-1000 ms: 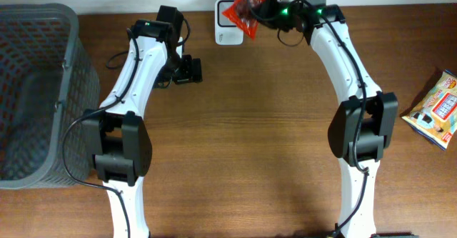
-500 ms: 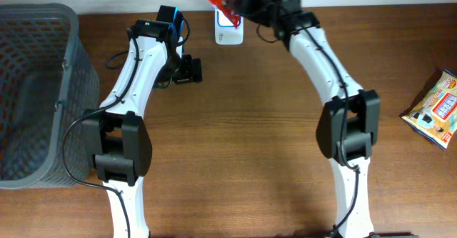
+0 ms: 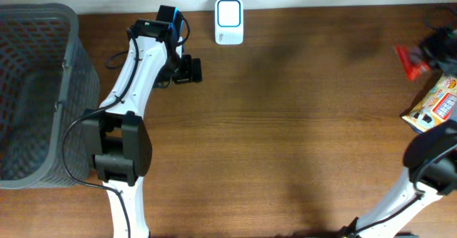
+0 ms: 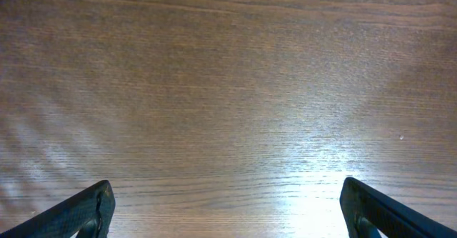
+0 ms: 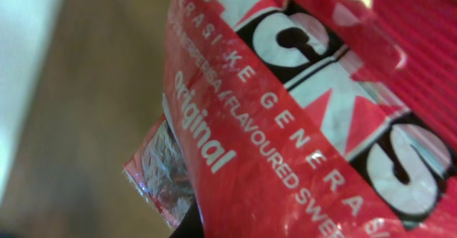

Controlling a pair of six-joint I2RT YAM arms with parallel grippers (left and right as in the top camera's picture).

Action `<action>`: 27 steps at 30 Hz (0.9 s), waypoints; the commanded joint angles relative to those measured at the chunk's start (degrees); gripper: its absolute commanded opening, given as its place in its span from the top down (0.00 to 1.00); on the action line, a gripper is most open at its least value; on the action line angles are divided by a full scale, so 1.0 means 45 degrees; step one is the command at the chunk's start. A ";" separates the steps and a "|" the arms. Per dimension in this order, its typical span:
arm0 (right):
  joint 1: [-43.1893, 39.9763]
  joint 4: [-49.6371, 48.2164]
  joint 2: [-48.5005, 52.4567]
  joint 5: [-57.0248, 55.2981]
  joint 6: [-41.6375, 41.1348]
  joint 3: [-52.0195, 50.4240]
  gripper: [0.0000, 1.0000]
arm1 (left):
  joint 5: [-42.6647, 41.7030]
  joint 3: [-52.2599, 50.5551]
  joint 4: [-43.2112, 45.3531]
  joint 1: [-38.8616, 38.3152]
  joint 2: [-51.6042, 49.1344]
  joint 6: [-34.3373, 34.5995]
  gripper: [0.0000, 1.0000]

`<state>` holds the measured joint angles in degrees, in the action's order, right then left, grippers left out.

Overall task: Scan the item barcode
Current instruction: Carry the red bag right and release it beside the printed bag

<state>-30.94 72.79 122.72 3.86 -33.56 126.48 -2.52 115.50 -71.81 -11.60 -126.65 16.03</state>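
Overhead: basket [image 3: 77,88] at left; left end effector [image 3: 194,69] released; right end effector [image 3: 427,52] grasps red packet [image 5: 285,124].

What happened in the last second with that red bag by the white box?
The right arm swung from the white scanner to the table's right edge, carrying the red packet, still gripped; it now shows blurred near the yellow snack pack. The scanner is uncovered. The left arm, open-fingered, the basket and the snack pack stayed put.

Tabletop [image 3: 285,124] middle lies open; basket [image 3: 80,73] walls the left, scanner [image 3: 229,21] sits at the far edge, snack packet [image 3: 437,113] right.
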 commanded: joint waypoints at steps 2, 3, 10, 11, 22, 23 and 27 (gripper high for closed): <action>-0.1297 -0.0083 0.0355 -0.0869 0.0908 -0.0233 0.96 | 0.0097 -0.0029 -0.0010 0.0000 0.0049 -0.0024 0.01; -0.1447 -0.0267 0.0413 -0.0869 0.1297 -0.0321 0.94 | 0.0097 -0.0029 -0.0010 0.0000 0.0049 -0.0024 0.01; -0.1715 -0.0787 0.0719 -0.0772 0.2409 -0.0442 0.28 | 0.0097 -0.0029 -0.0010 0.0000 0.0049 -0.0024 0.01; -0.1715 -0.0685 0.0704 -0.0544 0.2409 -0.0432 0.24 | 0.0097 -0.0029 -0.0010 0.0000 0.0049 -0.0024 0.01; -0.1613 0.2108 -0.3439 0.4041 0.3492 -0.0379 0.02 | 0.0097 -0.0029 -0.0010 0.0000 0.0049 -0.0024 0.01; -0.1540 0.2526 -0.3696 0.4046 0.3725 -0.0379 0.01 | 0.0097 -0.0029 -0.0010 0.0000 0.0049 -0.0024 0.01; -0.0549 0.4988 -0.5625 0.4046 0.5343 -0.0403 0.01 | 0.0097 -0.0029 -0.0010 0.0000 0.0049 -0.0024 0.01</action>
<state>-36.23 92.97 100.73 20.53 -14.98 124.70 -2.52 115.50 -71.81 -11.60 -126.65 16.03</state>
